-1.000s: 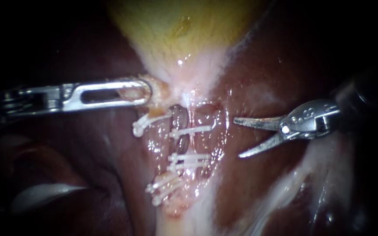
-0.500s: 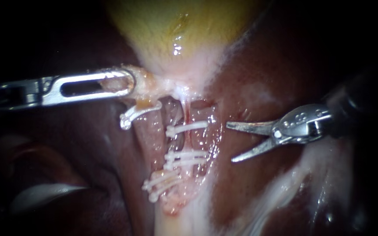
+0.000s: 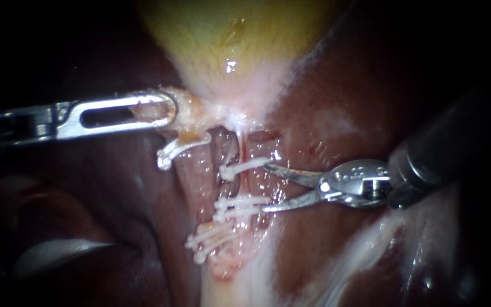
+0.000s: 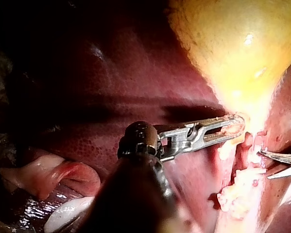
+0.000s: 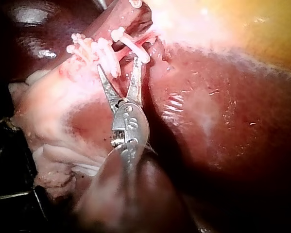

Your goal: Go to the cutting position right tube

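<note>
Endoscope view: my right instrument (image 3: 268,187) blades spread apart, gripping nothing, tips just at right tube (image 3: 255,183), in gap between top clip (image 3: 245,166) and lower two clips (image 3: 240,206). My left instrument (image 3: 166,108) jaws squeezed tight on gallbladder (image 3: 240,45) at narrow end. Dark red liver (image 3: 342,102) all around.

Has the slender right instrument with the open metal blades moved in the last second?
Yes. The right instrument advanced leftward; its blade tips now reach the white plastic clips.
</note>
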You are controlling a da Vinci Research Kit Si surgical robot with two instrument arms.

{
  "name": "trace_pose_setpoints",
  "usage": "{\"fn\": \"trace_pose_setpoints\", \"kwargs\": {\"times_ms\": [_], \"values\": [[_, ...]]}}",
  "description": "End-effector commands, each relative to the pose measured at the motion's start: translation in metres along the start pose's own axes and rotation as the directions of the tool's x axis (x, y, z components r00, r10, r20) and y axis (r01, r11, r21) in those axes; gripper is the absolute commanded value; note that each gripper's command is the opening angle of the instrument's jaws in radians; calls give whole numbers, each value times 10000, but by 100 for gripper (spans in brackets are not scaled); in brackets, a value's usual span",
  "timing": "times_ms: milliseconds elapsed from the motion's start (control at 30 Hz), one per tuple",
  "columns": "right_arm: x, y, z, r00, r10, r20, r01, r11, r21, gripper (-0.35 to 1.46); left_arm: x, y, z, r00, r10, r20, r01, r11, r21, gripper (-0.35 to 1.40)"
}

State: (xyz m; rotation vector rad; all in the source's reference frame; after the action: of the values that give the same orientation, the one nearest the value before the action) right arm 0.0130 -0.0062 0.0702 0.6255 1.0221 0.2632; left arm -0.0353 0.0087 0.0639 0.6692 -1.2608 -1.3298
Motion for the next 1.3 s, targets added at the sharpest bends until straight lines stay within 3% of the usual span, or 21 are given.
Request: {"fn": "trace_pose_setpoints", "kwargs": {"times_ms": [33,200,533,967,1167,1300], "values": [[-1,-1,1,9998,185,0,-185,9998,101,144,0,0,0,10000,2,2,-2,10000,-9,-35],[-1,-2,5,9962,871,17,-870,9935,738,144,0,0,0,10000,2,4,-2,10000,-10,-35],[8,5,23,9910,1333,148,-1340,9787,1555,139,0,0,0,10000,2,4,-2,10000,-11,-35],[2,15,46,9837,1787,206,-1795,9673,1792,139,1,0,0,10000,3,3,-3,10000,-10,-35],[-6,11,36,9709,2349,457,-2392,9483,2087,137,0,0,-1,10000,3,1,-3,10000,-9,-35],[-10,12,30,9712,2309,593,-2382,9498,2028,136,1,0,-1,10000,3,2,-3,10000,-10,-35]]}}
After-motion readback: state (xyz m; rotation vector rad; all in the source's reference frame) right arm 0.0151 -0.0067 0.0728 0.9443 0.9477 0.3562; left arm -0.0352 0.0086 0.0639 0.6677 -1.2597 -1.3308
